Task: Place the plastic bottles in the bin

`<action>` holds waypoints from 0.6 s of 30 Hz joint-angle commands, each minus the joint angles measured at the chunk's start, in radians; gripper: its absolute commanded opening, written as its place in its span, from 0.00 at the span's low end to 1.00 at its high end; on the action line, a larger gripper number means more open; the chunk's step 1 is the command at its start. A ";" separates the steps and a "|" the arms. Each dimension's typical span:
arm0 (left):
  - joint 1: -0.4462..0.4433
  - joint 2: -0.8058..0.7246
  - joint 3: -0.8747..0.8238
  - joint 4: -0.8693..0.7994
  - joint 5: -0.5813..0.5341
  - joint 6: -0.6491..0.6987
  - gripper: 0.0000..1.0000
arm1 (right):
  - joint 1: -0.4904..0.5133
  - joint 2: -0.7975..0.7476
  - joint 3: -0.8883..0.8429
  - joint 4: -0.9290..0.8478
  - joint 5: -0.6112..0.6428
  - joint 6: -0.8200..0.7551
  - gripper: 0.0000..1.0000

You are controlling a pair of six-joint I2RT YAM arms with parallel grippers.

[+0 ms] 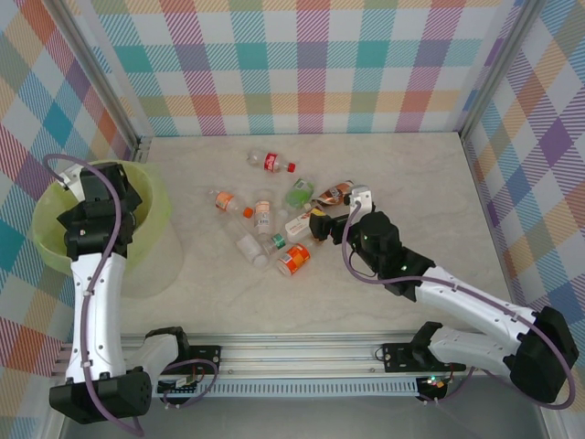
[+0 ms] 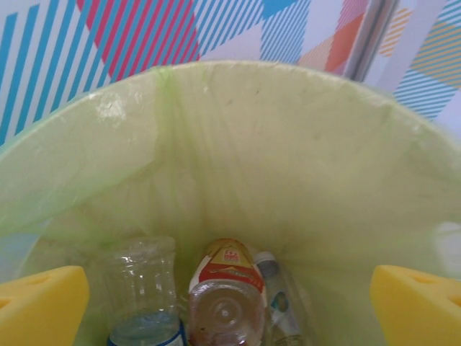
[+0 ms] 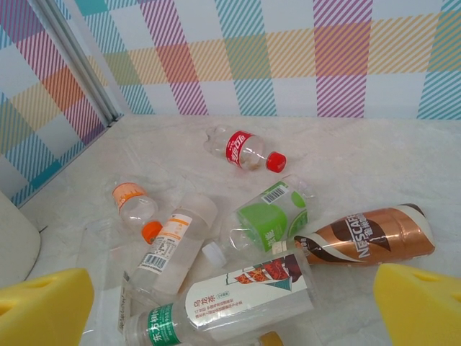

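Note:
The bin [image 1: 157,207] stands at the left of the table. My left gripper [image 1: 99,190] hangs over it, open; in the left wrist view its yellow pads [image 2: 42,305] stand wide apart above the bin's wall [image 2: 288,144]. Inside lie a red-labelled bottle [image 2: 227,285], a clear blue-labelled one [image 2: 144,285] and a small white-capped one [image 2: 279,292]. Several plastic bottles lie in a heap mid-table: red [image 1: 271,163], green [image 1: 299,192], brown [image 1: 335,193], orange [image 1: 294,260]. My right gripper [image 1: 320,225] is open well above a white-labelled bottle [image 3: 238,295], beside the green bottle [image 3: 270,218] and the brown bottle [image 3: 367,236].
Checked walls close the table at the back and both sides, with metal posts [image 1: 139,142] in the back corners. A metal rail [image 1: 302,352] runs along the near edge by the arm bases. Bare table lies right of the heap [image 1: 430,192].

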 commanded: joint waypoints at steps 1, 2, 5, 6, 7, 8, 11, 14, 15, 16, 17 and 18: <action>0.015 -0.037 0.050 -0.014 0.075 -0.003 1.00 | 0.006 0.013 0.004 0.017 0.018 0.002 1.00; 0.013 -0.046 0.057 -0.014 0.105 -0.006 1.00 | 0.006 0.016 0.006 0.016 0.018 0.003 1.00; 0.014 -0.064 0.089 -0.015 0.226 -0.022 1.00 | 0.006 0.034 0.021 -0.005 0.023 0.015 1.00; 0.012 -0.066 0.105 -0.019 0.281 -0.021 1.00 | 0.006 0.043 0.027 -0.019 0.024 0.023 1.00; 0.010 -0.065 0.122 -0.026 0.339 -0.022 1.00 | 0.005 0.049 0.033 -0.033 0.027 0.033 1.00; 0.000 -0.061 0.143 -0.040 0.392 -0.024 1.00 | 0.006 0.060 0.040 -0.054 0.030 0.054 1.00; -0.070 -0.042 0.201 -0.074 0.471 -0.027 1.00 | 0.007 0.088 0.047 -0.103 0.034 0.144 1.00; -0.166 -0.032 0.229 -0.069 0.524 -0.042 1.00 | 0.006 0.114 0.047 -0.157 0.043 0.245 1.00; -0.199 -0.028 0.236 -0.061 0.540 -0.050 1.00 | 0.006 0.122 0.045 -0.174 0.044 0.275 1.00; -0.239 -0.025 0.240 -0.047 0.542 -0.057 1.00 | 0.006 0.128 0.045 -0.190 0.046 0.301 1.00; -0.276 -0.021 0.240 -0.031 0.540 -0.064 1.00 | 0.006 0.136 0.045 -0.207 0.052 0.323 1.00; -0.318 -0.015 0.240 -0.010 0.537 -0.069 1.00 | 0.006 0.143 0.048 -0.232 0.060 0.347 1.00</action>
